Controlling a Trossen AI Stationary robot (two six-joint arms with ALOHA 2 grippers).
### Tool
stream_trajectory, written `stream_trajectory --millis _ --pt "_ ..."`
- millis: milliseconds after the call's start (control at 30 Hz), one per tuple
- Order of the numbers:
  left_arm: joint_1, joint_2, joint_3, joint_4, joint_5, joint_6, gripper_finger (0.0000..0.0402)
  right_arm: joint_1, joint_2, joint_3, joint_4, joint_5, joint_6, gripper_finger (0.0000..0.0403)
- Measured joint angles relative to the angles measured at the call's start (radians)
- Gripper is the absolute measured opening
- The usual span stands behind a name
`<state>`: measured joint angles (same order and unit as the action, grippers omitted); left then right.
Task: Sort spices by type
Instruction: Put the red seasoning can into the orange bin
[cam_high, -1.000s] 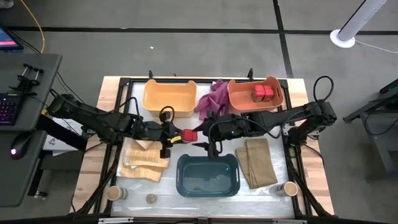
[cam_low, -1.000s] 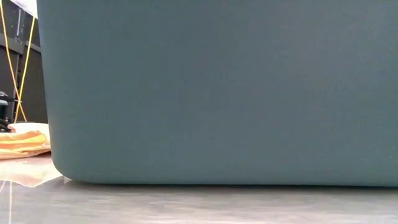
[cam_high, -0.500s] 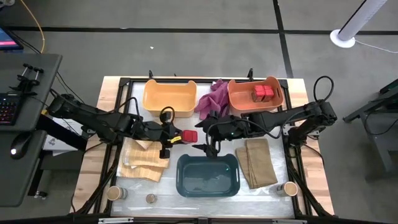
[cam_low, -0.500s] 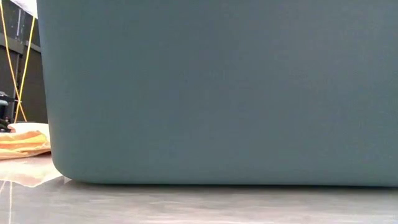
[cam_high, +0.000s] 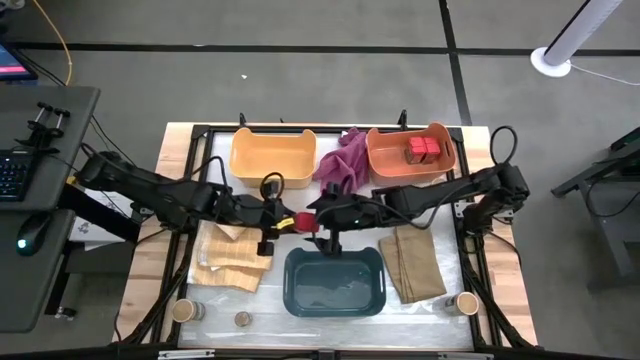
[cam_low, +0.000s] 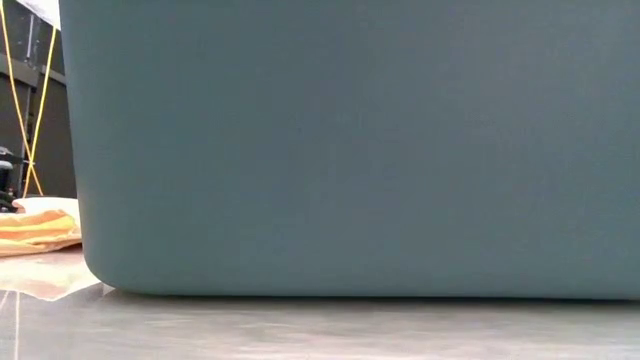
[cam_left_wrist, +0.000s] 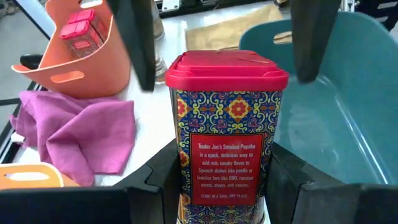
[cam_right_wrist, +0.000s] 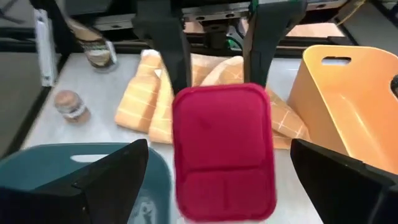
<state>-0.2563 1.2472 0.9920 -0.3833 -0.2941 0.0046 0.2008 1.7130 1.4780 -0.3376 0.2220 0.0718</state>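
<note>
The left pincer (cam_left_wrist: 221, 186) is gripping a red spice tin (cam_left_wrist: 225, 130) upright at the bench's middle – just beyond the teal bin (cam_high: 334, 281) – while the right pincer (cam_right_wrist: 217, 186), fingers spread apart, is hovering around its lid.

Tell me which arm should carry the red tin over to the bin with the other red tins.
The right. Its tool is open around the red tin that the left tool holds, and the orange bin with matching tins sits on its side.
</note>
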Motion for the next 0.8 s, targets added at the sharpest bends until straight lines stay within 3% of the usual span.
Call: stream_trajectory --millis 300,433,633,700,800 --pt "0.001 0.020 0.000 0.009 0.001 0.000 0.0140 -0.003 0.023 -0.001 0.007 0.016 -0.013 0.0373" --pt "0.001 0.020 0.000 0.018 0.001 0.000 0.0140 -0.003 0.023 -0.001 0.005 0.022 -0.040 0.0322" --pt "0.001 0.020 0.000 0.024 -0.002 0.000 0.0140 -0.002 0.026 -0.001 -0.002 0.043 -0.079 0.0210" --pt "0.001 0.020 0.000 0.024 -0.003 -0.004 0.0141 -0.002 0.026 -0.001 -0.002 0.041 -0.080 0.0210" --pt "0.001 0.017 0.000 0.025 -0.004 -0.007 0.0180 -0.002 0.025 -0.001 -0.004 0.043 -0.088 0.0210"
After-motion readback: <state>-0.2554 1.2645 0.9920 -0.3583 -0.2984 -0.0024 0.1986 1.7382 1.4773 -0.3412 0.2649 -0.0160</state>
